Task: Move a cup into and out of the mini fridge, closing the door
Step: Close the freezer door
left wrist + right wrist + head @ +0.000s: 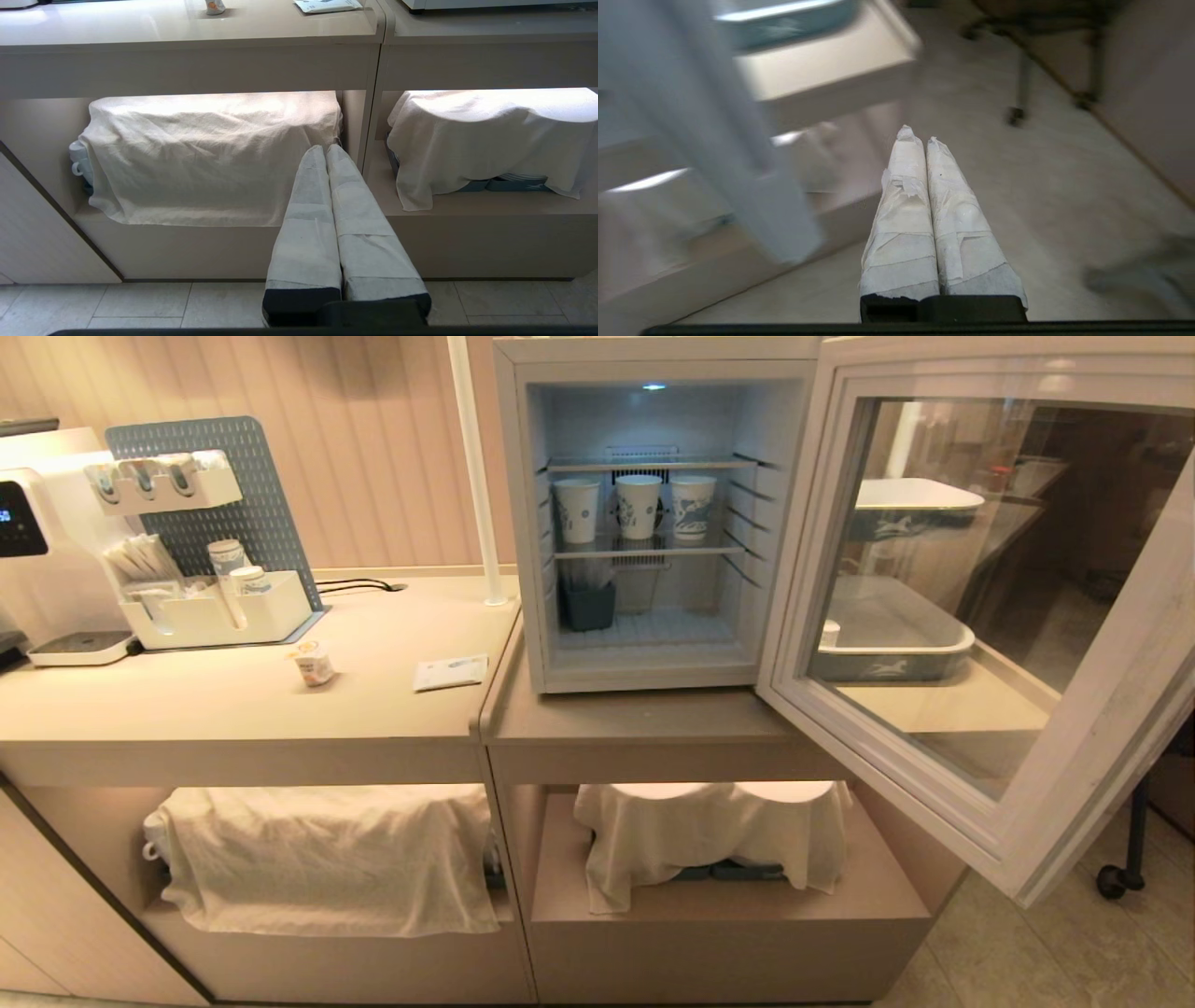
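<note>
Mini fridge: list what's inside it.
The mini fridge stands open. Three paper cups with blue print stand on the middle wire shelf. A dark bin sits on the floor, left rear. The bin's contents can't be seen. The top shelf looks bare.

One mini fridge (pixel 653 513) stands at upper centre, with one open door (pixel 980 607) at right. Three tall paper cups (pixel 638 506) sit in a row on its middle shelf. One small cup (pixel 314 663) sits at centre left. Two white cloths (pixel 327 854) drape the lower shelves. Two grippers, left gripper (pixel 326 149) and right gripper (pixel 917 134), appear.
</note>
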### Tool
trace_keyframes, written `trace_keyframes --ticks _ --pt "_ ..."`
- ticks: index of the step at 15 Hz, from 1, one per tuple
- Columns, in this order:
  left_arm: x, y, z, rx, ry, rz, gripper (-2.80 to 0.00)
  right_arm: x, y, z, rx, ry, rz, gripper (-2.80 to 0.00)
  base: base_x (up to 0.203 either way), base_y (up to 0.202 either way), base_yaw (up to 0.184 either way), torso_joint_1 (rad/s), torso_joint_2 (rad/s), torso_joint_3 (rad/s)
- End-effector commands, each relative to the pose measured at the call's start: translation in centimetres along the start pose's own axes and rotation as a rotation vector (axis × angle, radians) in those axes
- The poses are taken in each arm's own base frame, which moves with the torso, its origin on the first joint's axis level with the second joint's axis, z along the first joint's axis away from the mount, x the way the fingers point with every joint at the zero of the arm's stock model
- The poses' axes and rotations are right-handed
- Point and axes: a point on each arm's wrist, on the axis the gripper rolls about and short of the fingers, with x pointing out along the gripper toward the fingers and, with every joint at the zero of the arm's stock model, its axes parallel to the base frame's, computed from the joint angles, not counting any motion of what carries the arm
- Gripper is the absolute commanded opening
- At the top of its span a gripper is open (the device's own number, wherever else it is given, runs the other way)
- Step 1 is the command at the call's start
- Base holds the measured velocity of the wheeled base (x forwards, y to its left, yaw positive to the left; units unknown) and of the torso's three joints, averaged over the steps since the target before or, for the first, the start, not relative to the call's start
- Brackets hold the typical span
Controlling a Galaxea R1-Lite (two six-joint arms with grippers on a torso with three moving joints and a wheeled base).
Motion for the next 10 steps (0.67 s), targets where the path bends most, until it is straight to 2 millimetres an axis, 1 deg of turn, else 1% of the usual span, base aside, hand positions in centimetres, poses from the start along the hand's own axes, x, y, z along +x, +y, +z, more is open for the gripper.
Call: trace_keyframes --ticks 1,3,6,8,10 --pt "0.0 0.0 0.0 0.0 0.0 0.001 -2.8 2.1 0.0 0.1 -0.007 0.062 -0.066 -2.8 0.0 0.0 0.0 0.0 0.0 0.0" --pt "0.0 0.0 0.0 0.0 0.001 0.001 -2.8 3.6 -0.5 0.7 -0.003 0.061 -0.129 -2.8 0.0 0.0 0.0 0.0 0.0 0.0" --pt "0.0 0.0 0.0 0.0 0.0 0.001 -2.8 6.8 -1.3 2.2 -0.01 0.067 -0.213 -2.8 0.0 0.0 0.0 0.0 0.0 0.0" --pt "0.0 0.0 0.0 0.0 0.002 0.001 -2.8 9.2 -1.7 2.7 0.0 0.091 -0.252 -2.8 0.0 0.0 0.0 0.0 0.0 0.0" --pt "0.0 0.0 0.0 0.0 0.001 0.001 -2.8 10.9 -1.7 3.3 0.051 0.082 -0.254 -2.8 0.0 0.0 0.0 0.0 0.0 0.0"
